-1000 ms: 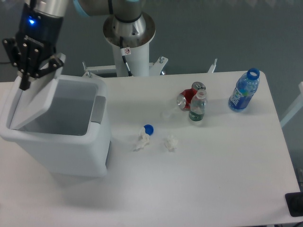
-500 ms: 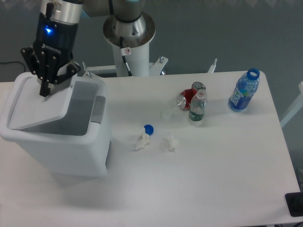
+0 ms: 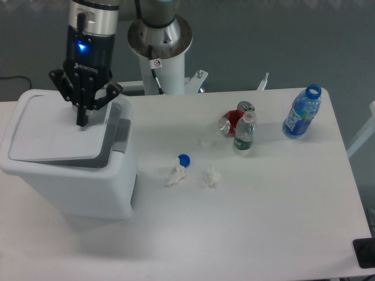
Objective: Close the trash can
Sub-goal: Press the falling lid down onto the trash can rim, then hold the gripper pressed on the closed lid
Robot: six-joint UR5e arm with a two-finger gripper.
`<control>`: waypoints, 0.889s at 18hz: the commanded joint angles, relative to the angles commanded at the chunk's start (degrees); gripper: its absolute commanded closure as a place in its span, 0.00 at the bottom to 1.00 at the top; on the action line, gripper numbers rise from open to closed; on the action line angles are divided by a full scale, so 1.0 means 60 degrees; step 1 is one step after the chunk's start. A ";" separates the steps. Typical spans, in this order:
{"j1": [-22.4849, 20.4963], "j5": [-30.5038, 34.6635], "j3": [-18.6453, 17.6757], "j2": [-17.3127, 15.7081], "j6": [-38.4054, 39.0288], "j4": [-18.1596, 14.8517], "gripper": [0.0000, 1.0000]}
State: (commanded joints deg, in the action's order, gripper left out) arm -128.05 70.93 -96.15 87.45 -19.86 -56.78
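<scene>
A: Where does the trash can (image 3: 70,170) sit?

B: At the left end of the white desk (image 3: 252,222), well apart from the bottles. It is a large white bin with rounded corners and a grey tab (image 3: 121,136) on its right side.

A: And the lid (image 3: 55,132)?

B: The lid lies nearly flat over the opening. Along its right edge a dark strip of the bin's inside shows, so it is not quite down.

A: What about the pincer (image 3: 81,120)?

B: It points down at a slant above the lid's right part, near the grey tab. Its fingers appear together as 1 thin dark tip, holding nothing. The tip seems to touch the lid, though contact cannot be told for certain. A blue light (image 3: 81,47) glows on the black wrist above it.

A: What lies to the right of the trash can?

B: A blue bottle cap (image 3: 184,159) and 2 crumpled white paper scraps (image 3: 174,174), the second (image 3: 211,177) just beside the first. Farther from the bin stand a red can (image 3: 234,119) on its side and a small green-tinted bottle (image 3: 244,132) upright, touching or nearly so. A blue bottle (image 3: 302,112) with a blue cap stands farthest from the bin. The arm's white base (image 3: 159,55) rises behind the desk, right of the bin.
</scene>
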 joint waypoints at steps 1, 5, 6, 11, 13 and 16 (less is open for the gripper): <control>-0.0015 0.0145 0.0000 0.0000 -0.0015 0.0000 0.89; -0.0117 0.0469 -0.0058 0.0015 -0.0175 -0.0015 0.89; -0.0132 0.0469 -0.0059 0.0015 -0.0249 -0.0029 0.89; -0.0147 0.0484 -0.0059 0.0015 -0.0249 -0.0029 0.89; -0.0132 0.0484 -0.0073 0.0015 -0.0249 -0.0029 0.89; -0.0118 0.0513 -0.0073 0.0044 -0.0249 -0.0029 0.89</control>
State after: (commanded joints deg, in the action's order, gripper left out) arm -128.76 74.00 -96.59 87.71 -21.36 -56.95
